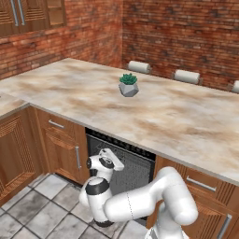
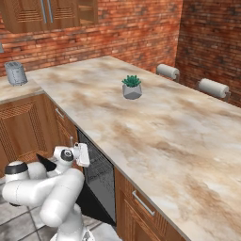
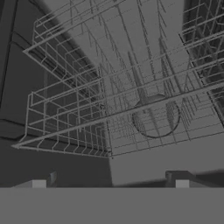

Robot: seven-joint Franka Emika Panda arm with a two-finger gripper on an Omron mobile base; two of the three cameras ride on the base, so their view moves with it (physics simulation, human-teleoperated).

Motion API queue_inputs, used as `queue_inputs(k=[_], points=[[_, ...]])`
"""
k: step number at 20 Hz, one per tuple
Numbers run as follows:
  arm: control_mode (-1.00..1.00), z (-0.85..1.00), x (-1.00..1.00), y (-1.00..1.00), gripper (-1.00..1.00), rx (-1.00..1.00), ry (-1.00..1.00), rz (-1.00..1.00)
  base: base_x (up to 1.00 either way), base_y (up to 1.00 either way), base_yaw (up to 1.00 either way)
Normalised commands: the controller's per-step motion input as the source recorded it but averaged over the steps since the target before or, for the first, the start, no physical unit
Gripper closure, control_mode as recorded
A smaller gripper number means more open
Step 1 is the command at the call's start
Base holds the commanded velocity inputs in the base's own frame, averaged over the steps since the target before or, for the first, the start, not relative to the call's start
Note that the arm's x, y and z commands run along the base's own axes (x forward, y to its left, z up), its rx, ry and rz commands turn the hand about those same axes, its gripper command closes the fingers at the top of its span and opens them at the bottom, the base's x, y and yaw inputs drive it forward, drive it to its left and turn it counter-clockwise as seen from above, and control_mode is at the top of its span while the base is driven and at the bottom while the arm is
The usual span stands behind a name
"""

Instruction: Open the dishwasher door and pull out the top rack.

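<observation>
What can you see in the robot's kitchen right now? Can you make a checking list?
Surface: marbled beige counter, mostly bare.
Job's things: dishwasher door hangs open, dark edge showing behind the arm; top rack is grey wire, seen close up in the hand view; how far out it sits is unclear.
Clutter: small potted plant; padded stool backs by the brick wall; grey toaster.
Grippers: gripper open, tips apart, holding nothing, facing the rack.
Cables: nothing seen.
Surroundings: wooden cabinets, grey floor tiles.
</observation>
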Motion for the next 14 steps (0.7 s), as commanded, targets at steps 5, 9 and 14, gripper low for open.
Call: queue_inputs(k=[5, 9, 14], points=[[-1.0, -0.24, -0.03, 0.0, -1.0, -0.11, 0.03, 0.0, 0.0, 0.0, 0.0], [-1.0, -0.08, 0.03, 0.0, -1.0, -0.12, 0.0, 0.0, 0.0, 0.0, 0.0], [-1.0, -0.25, 0.13, 0.0, -1.0, -0.12, 0.01, 0.0, 0.0, 0.0, 0.0]])
